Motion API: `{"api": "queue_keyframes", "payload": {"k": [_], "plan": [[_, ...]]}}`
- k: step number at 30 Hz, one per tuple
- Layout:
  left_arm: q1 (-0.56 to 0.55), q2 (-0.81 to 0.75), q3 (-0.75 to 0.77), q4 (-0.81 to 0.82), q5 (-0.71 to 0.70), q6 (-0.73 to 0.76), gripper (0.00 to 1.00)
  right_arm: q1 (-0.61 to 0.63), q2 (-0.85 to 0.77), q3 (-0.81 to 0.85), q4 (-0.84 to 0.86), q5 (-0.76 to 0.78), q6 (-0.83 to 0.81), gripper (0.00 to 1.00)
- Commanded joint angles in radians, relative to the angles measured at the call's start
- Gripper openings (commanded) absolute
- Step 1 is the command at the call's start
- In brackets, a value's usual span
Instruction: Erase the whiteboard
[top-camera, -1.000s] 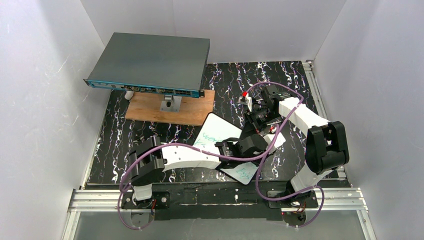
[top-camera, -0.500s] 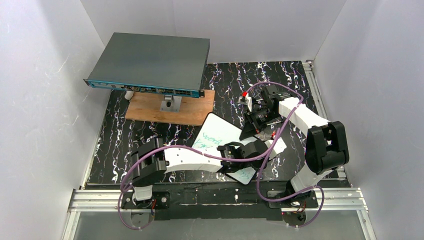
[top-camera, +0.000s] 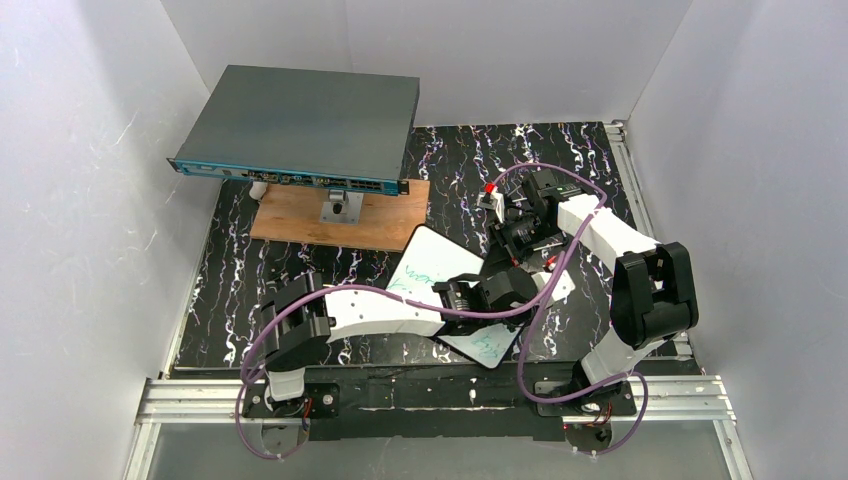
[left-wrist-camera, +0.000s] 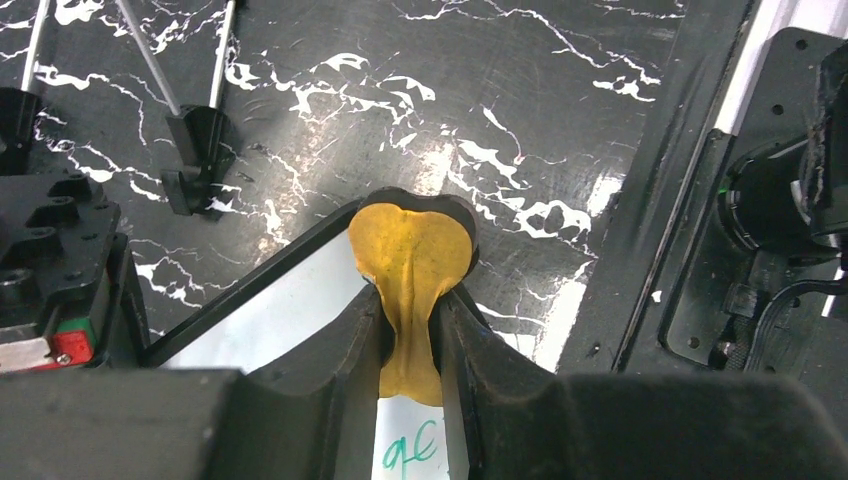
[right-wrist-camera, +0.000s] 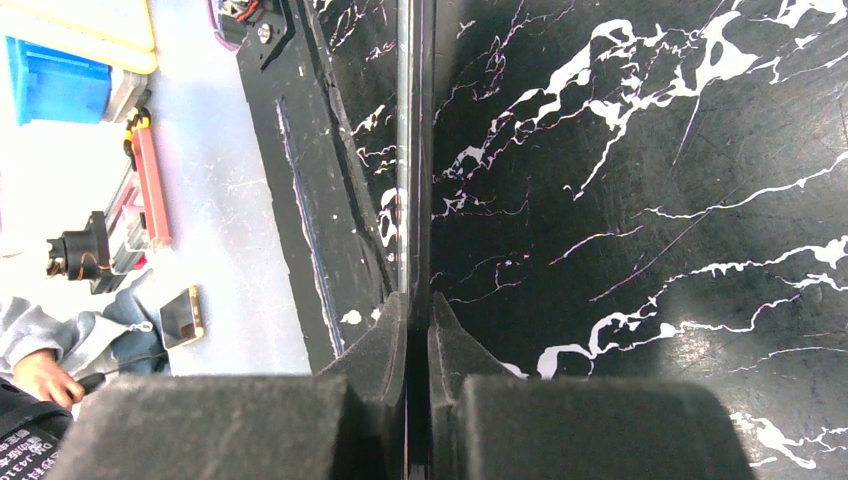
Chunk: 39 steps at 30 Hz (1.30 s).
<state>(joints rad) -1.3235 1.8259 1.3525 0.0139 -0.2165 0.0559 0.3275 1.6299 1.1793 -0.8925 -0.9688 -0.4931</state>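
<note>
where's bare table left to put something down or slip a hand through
Bare table lies left, between the wooden plank and the left arm, and at the back, right of the network switch. The middle is crowded: the left gripper pinches a yellow cloth at the whiteboard, whose edge the right gripper clamps.

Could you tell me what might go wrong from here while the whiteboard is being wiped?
1. The right pincer holds the whiteboard only by its thin edge, so wiping pressure could twist or slip it.
2. The yellow cloth in the left pincer sits at the board's corner; a stroke might run off onto the table.
3. Green writing just behind the cloth could be missed.
</note>
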Motion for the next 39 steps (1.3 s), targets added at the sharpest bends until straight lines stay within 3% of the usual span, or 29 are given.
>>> {"api": "queue_keyframes", "payload": {"k": [1, 9, 21, 33, 39], "plan": [[0.026, -0.005, -0.008, 0.042, 0.067, -0.011, 0.0, 0.006, -0.018, 0.006, 0.011, -0.033, -0.027, 0.01], [-0.01, 0.03, -0.044, 0.095, 0.176, -0.102, 0.0, 0.005, -0.018, 0.006, 0.012, -0.033, -0.027, 0.01], [0.005, -0.029, -0.163, 0.09, 0.083, -0.084, 0.0, 0.005, -0.019, 0.006, 0.01, -0.035, -0.027, 0.01], [0.059, 0.018, 0.055, 0.054, 0.141, 0.021, 0.0, 0.005, -0.021, 0.006, 0.009, -0.031, -0.028, 0.01], [0.082, 0.019, 0.069, 0.055, 0.181, 0.012, 0.0, 0.005, -0.021, 0.006, 0.009, -0.031, -0.028, 0.01]]}}
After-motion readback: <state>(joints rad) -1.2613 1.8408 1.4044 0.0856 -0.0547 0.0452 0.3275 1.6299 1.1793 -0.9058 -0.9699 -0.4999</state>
